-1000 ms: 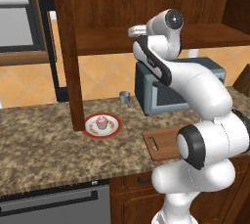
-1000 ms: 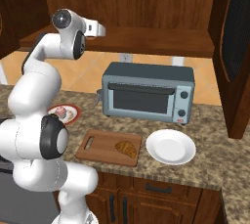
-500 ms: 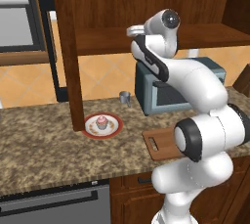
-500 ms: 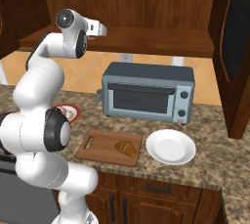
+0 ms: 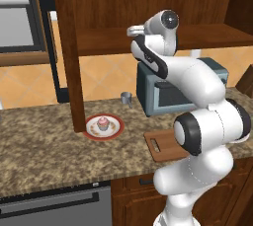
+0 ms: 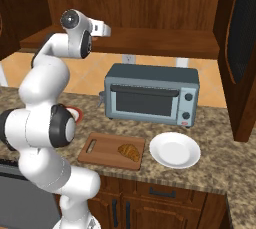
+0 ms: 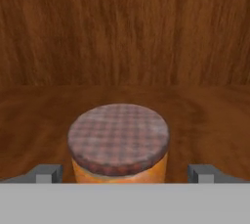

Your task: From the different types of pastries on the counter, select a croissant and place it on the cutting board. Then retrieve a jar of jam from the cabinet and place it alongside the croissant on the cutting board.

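cupcake (image 5: 103,122): pink-frosted, sitting on a red-rimmed plate (image 5: 91,132) at the left of the speckled granite counter (image 5: 39,151); not the chosen pastry, so left alone.
cutting board (image 6: 97,155): flat reddish-brown wood with a slot handle, lying in front of the toaster oven (image 6: 150,93).
croissant (image 6: 129,151): small, lumpy, golden-brown, already on the board's right half, leaving room beside it for the jar.
gripper (image 7: 125,173): fingers spread wide, one tip on either side of the jar, not yet pinching it.
jar of jam (image 7: 118,145): orange cylinder with a brownish chequered lid, upright on the cabinet (image 5: 148,3) shelf, between the fingertips.
white plate (image 6: 174,149): round, smooth, just right of the board.
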{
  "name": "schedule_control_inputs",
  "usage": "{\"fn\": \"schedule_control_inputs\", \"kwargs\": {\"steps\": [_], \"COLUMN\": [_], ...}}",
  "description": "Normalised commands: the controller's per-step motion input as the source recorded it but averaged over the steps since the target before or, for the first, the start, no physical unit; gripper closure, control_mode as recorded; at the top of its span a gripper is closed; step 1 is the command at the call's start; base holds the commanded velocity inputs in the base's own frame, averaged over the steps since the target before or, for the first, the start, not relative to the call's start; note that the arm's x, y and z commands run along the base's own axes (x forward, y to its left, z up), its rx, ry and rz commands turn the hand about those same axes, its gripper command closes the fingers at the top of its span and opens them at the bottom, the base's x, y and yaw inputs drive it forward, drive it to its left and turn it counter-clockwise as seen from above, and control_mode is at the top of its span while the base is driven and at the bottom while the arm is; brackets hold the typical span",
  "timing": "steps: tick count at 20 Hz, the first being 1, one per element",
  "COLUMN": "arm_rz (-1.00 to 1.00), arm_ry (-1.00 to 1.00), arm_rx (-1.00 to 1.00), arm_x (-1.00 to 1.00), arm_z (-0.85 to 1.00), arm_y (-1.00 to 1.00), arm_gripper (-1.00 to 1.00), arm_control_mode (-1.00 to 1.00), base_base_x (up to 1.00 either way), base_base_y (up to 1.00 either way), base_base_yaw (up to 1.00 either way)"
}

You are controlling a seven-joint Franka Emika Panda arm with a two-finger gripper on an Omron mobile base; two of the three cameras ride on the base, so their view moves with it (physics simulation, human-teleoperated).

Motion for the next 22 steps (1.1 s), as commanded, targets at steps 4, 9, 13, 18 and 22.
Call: {"fn": "schedule_control_inputs", "kwargs": {"steps": [4,9,13,18,22], "arm_rz": [0.00,0.00,0.00,0.00,0.00], "arm_ry": [0.00,0.00,0.00,0.00,0.00], "arm_rx": [0.00,0.00,0.00,0.00,0.00], "arm_x": [0.11,0.09,0.01,0.00,0.00], "arm_z": [0.00,-0.03,-0.07,-0.11,-0.01], "arm_y": [0.00,0.00,0.03,0.15,0.05], "arm_gripper": [-1.00,-1.00,-1.00,1.00,1.00], "arm_control_mode": [-1.00,-1.00,-1.00,-1.00,-1.00], "base_base_x": [0.00,0.00,0.00,0.00,0.00], "base_base_y": [0.00,0.00,0.00,0.00,0.00], "base_base_yaw": [0.00,0.00,0.00,0.00,0.00]}}
